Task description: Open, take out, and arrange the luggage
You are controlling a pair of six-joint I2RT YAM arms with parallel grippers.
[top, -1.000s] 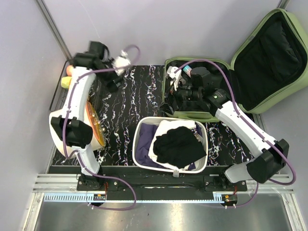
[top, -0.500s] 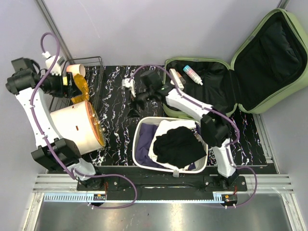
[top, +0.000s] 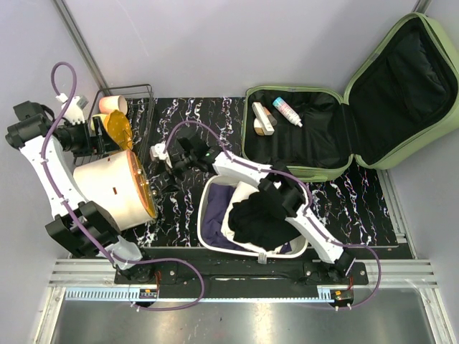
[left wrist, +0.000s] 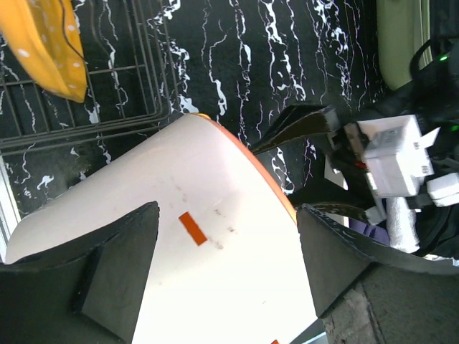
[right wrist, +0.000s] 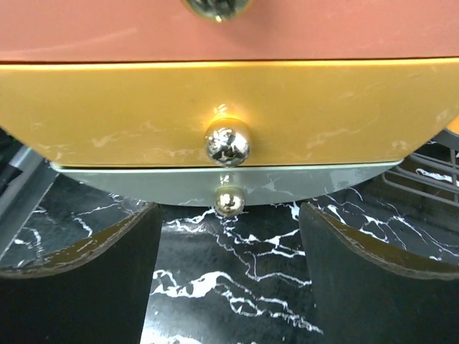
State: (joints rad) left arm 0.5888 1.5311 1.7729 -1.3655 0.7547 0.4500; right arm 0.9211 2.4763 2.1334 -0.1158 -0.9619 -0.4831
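The luggage (top: 287, 143) is an olive-green suitcase lying open at the back right, its lid (top: 401, 86) leaning back to show black lining. A white bottle (top: 287, 111) and a tan-and-white tube (top: 263, 119) lie inside. My right gripper (top: 161, 170) is far from it, low over the table and open, facing a round drawer unit (top: 111, 190); its wrist view shows the gold drawer (right wrist: 229, 115) and a small knob (right wrist: 229, 202) between empty fingers (right wrist: 115, 265). My left gripper (left wrist: 228, 240) hangs open above that unit's white top (left wrist: 215, 272), holding nothing.
A white bin (top: 215, 188) piled with dark and white clothes stands at the front centre, under the right arm. A black wire basket (top: 136, 93) holding a yellow item (top: 115, 127) sits at the back left. Black marbled tabletop (top: 208, 122) lies between basket and suitcase.
The right arm has swung left, from inside the suitcase across the table to the drawer unit's front. The left arm swung left from over the table right of the basket to above the unit.
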